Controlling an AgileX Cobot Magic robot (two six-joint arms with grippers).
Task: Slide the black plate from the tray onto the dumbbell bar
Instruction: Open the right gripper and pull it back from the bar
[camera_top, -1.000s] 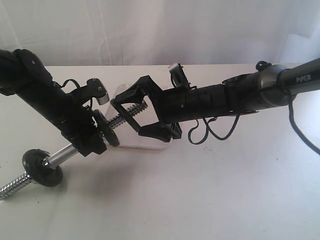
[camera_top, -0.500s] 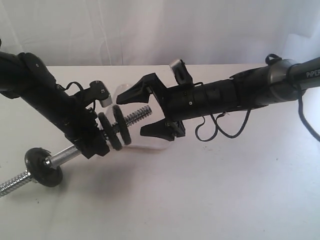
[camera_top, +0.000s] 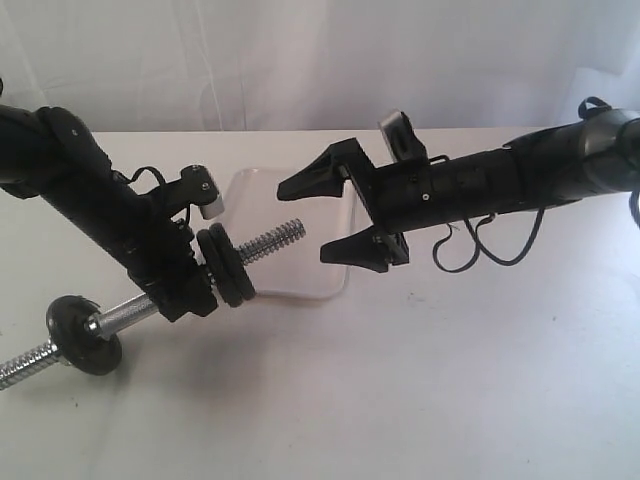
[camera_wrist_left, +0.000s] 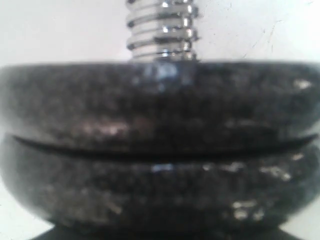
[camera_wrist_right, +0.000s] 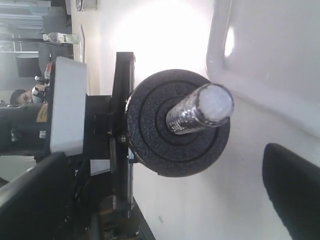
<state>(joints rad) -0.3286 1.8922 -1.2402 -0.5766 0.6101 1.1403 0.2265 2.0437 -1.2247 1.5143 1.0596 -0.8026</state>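
exterior view: the left pincer is clamped on the bar, holding it tilted over the white tabletop, its threaded end raised above the clear tray. the plate sits on the bar, off the tray, pressed against a second plate that lies just beside the left pincer. a third plate sits near the bar's low end, well apart from the pair. the right pincer is spread wide and empty, near the threaded end but touching nothing.

left wrist view: the two plates are seen edge on, stacked and touching, a thin dark seam between them. the plate is the one nearer the threaded end, the second plate behind it. the pincer's own fingers cannot be made out.

right wrist view: the plate faces the camera with the bar's end poking through its hole. the tray lies beyond. one dark finger stands clear of the plate.
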